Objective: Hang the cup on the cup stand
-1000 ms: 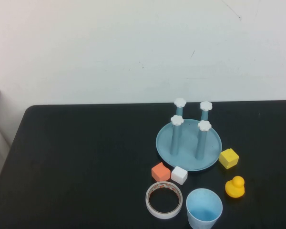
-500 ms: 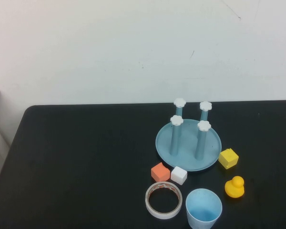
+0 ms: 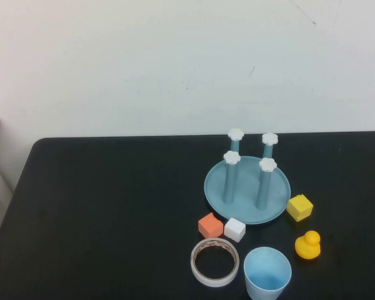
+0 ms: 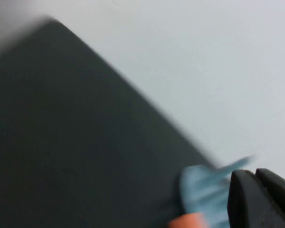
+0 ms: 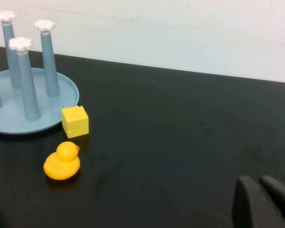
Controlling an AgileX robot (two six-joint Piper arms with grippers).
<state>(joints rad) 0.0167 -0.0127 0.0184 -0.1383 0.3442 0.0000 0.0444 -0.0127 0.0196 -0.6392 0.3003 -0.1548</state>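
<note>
The light-blue cup (image 3: 267, 273) stands upright, mouth up, at the table's front edge right of centre. The cup stand (image 3: 215, 187), a blue-grey dish with four posts capped in white flowers, stands behind it. It also shows in the right wrist view (image 5: 19, 118) and as a blur in the left wrist view (image 4: 204, 190). Neither gripper shows in the high view. My left gripper (image 4: 256, 175) shows in its wrist view with fingers together, holding nothing. My right gripper (image 5: 259, 180) hovers over bare table to the right of the stand, fingers together and empty.
A white tape ring (image 3: 215, 262) lies just left of the cup. An orange block (image 3: 210, 225) and a white block (image 3: 235, 229) sit between the ring and the stand. A yellow block (image 3: 299, 207) and a yellow duck (image 3: 308, 244) sit to the right.
</note>
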